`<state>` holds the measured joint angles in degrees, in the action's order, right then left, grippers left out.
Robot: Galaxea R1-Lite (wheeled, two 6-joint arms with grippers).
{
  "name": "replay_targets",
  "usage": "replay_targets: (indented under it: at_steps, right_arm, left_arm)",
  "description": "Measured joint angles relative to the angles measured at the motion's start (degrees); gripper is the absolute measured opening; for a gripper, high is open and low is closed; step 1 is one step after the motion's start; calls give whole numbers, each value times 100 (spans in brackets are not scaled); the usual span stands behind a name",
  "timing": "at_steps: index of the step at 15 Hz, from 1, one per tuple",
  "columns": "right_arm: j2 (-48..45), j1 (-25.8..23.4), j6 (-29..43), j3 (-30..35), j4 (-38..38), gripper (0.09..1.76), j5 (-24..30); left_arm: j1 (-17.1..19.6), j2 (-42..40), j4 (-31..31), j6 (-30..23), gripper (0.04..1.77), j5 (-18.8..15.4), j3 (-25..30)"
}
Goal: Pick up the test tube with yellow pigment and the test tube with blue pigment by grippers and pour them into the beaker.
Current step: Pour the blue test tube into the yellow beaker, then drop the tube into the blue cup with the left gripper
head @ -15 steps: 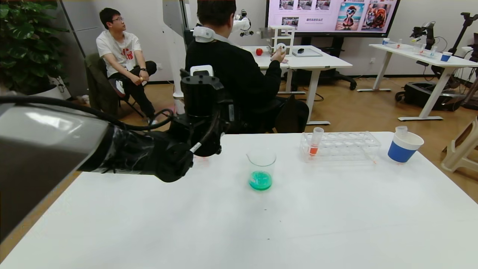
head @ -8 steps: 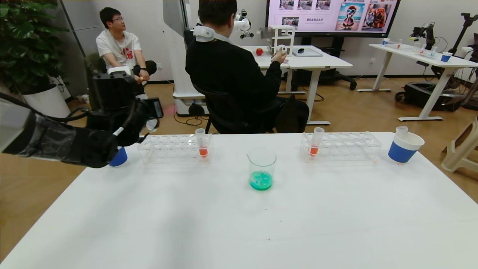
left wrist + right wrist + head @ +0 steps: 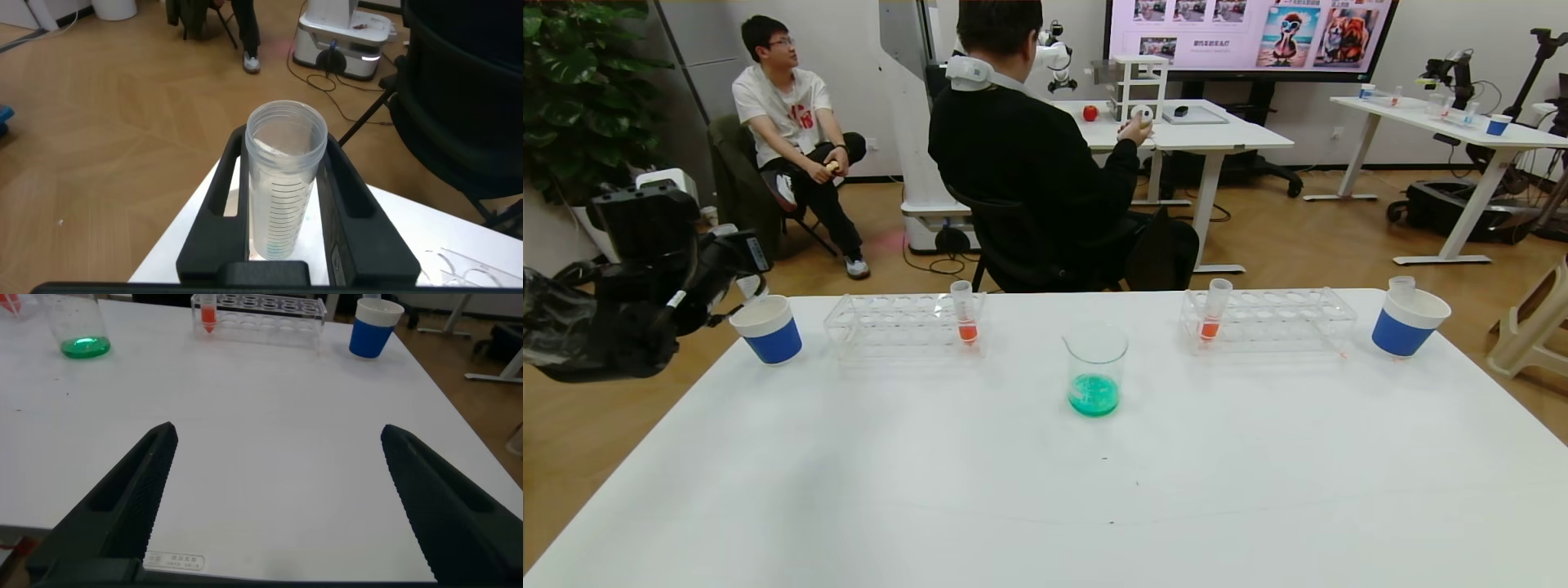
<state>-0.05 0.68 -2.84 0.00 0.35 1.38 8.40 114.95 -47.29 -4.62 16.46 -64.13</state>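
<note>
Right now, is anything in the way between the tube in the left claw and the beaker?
Yes. The left gripper holds its test tube past the table's left edge. The blue paper cup and the clear rack with its orange-red tube stand between it and the beaker.

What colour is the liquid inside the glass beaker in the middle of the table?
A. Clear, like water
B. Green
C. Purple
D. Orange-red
B: the beaker holds a shallow layer of green liquid at its bottom, also visible in the right wrist view.
</note>
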Motion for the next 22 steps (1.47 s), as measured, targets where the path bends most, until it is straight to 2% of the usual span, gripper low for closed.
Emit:
replay_targets:
  at_steps: [3,11,14,18,22]
  right_arm:
    - [0,0,-2,0,0,174,0]
    - [0,0,0,0,-2,174,-1]
    - [0,0,-2,0,-2,174,0]
    - [0,0,-2,0,-2,174,0]
    - [0,0,0,0,0,174,0]
  left_arm:
    - [140,156,-4,2,51,-15,-80]
    - [140,639,-574,308,51,-1,-190]
    - [96,873,-792,306,51,11,-59]
    - [89,1231,-1425,405,51,22,206]
    - [99,1371,-1475,411,51,-9,378]
